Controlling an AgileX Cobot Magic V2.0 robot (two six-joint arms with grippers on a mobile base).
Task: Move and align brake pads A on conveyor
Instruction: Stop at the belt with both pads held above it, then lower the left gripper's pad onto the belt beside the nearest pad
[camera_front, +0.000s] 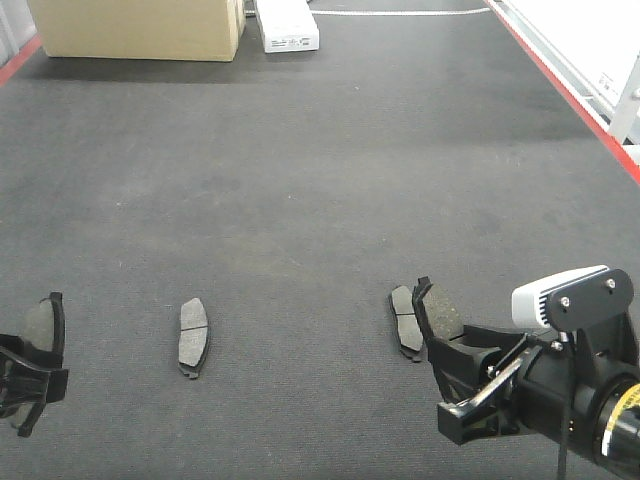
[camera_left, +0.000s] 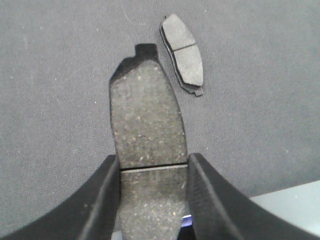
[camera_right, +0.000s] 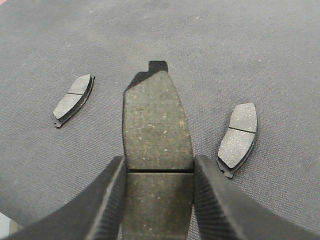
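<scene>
Two brake pads (camera_front: 194, 337) (camera_front: 404, 318) flat on conveyor (camera_front: 320, 170) lower centre, left claw (camera_left: 152, 200) clamping third pad (camera_left: 146, 120), right claw (camera_right: 159, 200) clamping fourth pad (camera_right: 157, 125).

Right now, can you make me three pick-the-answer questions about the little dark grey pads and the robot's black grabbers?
1. Where do the two loose flat dark grey brake pads lie?
A cardboard box
B dark felt-like conveyor belt
C steel table

2. How many pads show altogether?
A two
B four
C six

3. What is the left gripper doing?
A open, empty
B shut on a pad
C hidden

Answers: 1 B, both rest flat on the belt. 2 B, two lie loose and each gripper, like the right gripper, holds one. 3 B, its fingers squeeze a pad's sides.
</scene>
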